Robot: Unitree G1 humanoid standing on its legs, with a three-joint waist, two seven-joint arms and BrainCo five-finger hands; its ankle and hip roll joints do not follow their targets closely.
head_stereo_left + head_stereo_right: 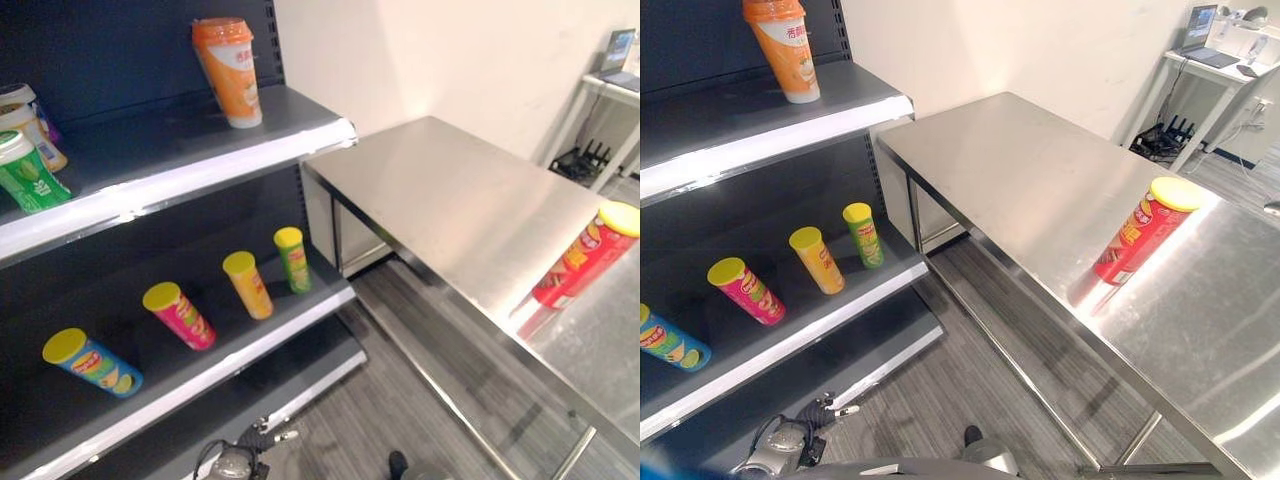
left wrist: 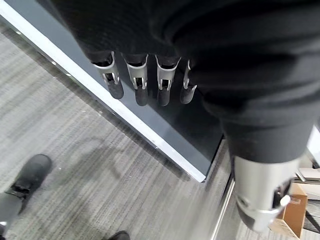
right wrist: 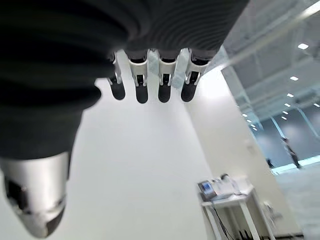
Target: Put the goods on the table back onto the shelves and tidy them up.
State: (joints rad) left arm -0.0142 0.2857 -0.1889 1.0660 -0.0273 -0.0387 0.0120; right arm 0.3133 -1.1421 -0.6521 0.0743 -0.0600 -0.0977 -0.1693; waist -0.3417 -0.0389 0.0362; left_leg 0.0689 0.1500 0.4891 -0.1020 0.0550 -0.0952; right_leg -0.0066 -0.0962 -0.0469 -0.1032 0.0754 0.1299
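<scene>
On the table [image 1: 1040, 190]: one red can [image 1: 1143, 232] left, upright | both robot hands empty, left robot hand [image 2: 142, 80] and right robot hand [image 3: 150, 82] fingers straight | step: fetch | next: reach, grasp the can, carry to shelf [image 1: 200, 330]

In the left eye view the upper shelf [image 1: 180, 165] runs out at 9 o'clock, so the green cup [image 1: 25, 172] and the 2 pale cups [image 1: 22, 115] behind it show in part. The orange cup [image 1: 785, 45] loses its lid at 12 o'clock in the right eye view. The blue can [image 1: 665, 342] is cut at 9 o'clock there. The steel table [image 1: 1040, 170] continues past the 3 and 5 o'clock edges. The laptop [image 1: 620, 55] on the far white desk [image 1: 612, 90] is clipped at 3 o'clock and too small to read.
</scene>
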